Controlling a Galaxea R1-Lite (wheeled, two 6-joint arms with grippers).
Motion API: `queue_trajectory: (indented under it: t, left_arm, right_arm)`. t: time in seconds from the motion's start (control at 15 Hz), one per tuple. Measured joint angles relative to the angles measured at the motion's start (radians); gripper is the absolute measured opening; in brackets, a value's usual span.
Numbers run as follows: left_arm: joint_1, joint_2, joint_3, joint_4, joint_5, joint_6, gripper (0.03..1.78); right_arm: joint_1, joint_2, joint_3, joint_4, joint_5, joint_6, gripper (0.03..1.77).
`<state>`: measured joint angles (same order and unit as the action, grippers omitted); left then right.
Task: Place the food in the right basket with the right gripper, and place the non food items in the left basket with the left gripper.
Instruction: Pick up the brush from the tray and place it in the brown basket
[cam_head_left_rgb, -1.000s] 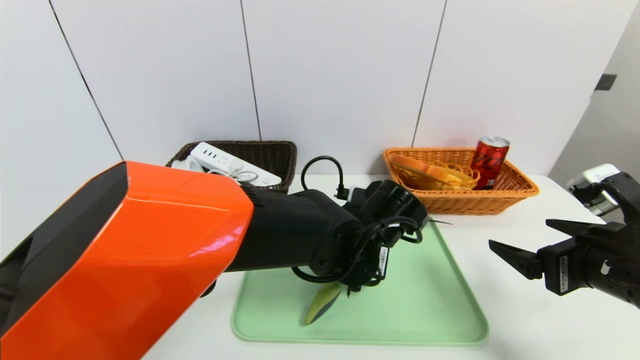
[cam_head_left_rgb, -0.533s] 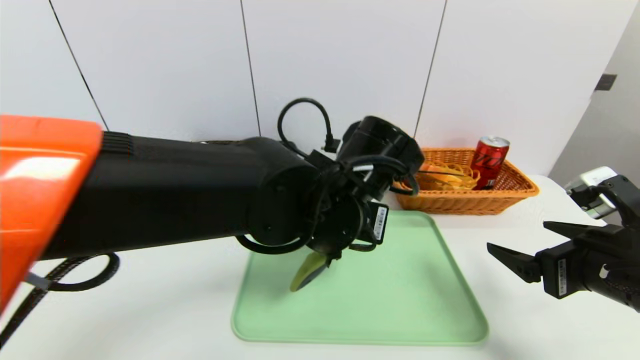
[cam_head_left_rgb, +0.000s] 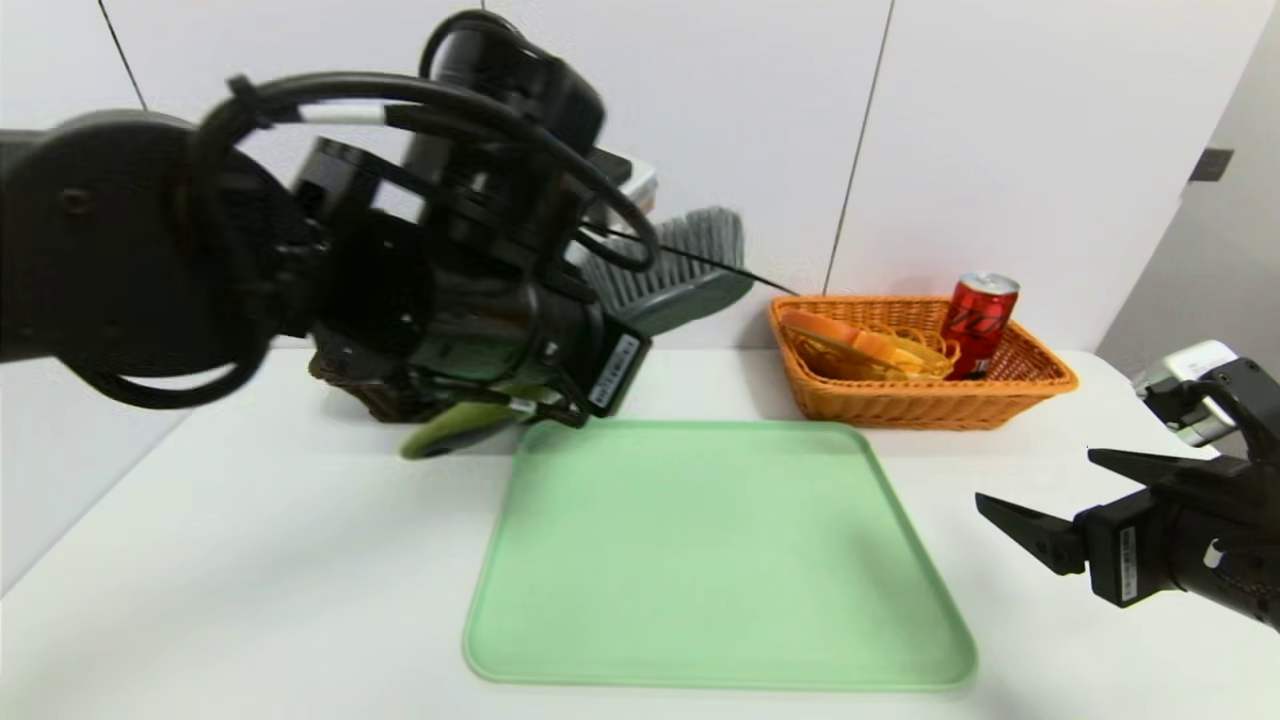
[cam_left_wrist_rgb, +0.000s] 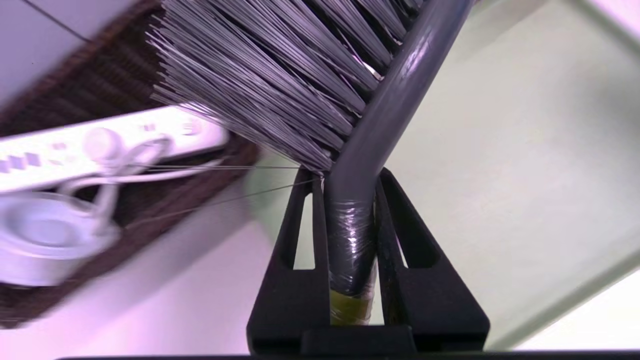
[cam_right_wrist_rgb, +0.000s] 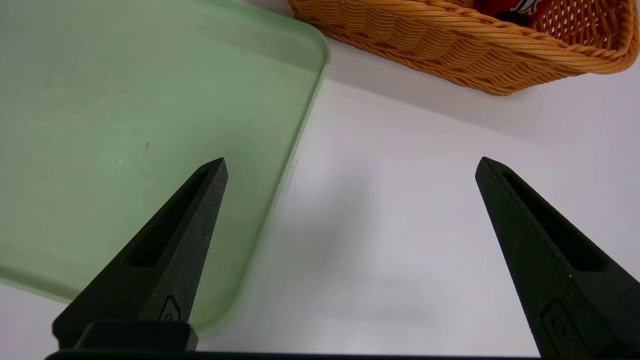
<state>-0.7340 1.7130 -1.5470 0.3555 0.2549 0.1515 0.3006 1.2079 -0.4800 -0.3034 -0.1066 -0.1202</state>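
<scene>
The left hand is clenched on the grey handle of a brush, its two black fingers pressing the handle from both sides, with a yellow-green end of the handle showing just behind them. In the head view the left hand is raised above the counter, and the brush's grey bristles fan out toward the wall beyond the far left corner of the green tray. Just past the bristles lies the dark brown left basket, holding a white power strip and its coiled cord. The right hand hovers released, fingers spread wide, over the counter beside the tray's right edge. Beyond it stands the orange right basket, holding a red can and an orange food item.
</scene>
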Motion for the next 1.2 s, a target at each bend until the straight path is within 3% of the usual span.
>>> queue_trajectory:
  t: [0.47,0.67,0.8,1.2]
  left_arm:
    - [0.501,-0.089,0.025,0.011,-0.41,0.751,0.31]
    - [0.635,-0.034,-0.072,0.061,-0.553,1.017,0.31]
    - [0.668,0.018,-0.138,0.083,-0.575,1.081,0.31]
    - [0.686,0.161,-0.234,0.044,-0.57,1.082,0.31]
  right_arm:
    - [0.001,-0.042,0.042,0.002,-0.001,-0.002,1.71]
    - [0.001,-0.053,0.051,0.002,-0.002,-0.003,1.71]
    - [0.001,-0.056,0.052,0.002,-0.002,-0.003,1.71]
    - [0.001,-0.059,0.061,0.001,-0.001,-0.001,1.71]
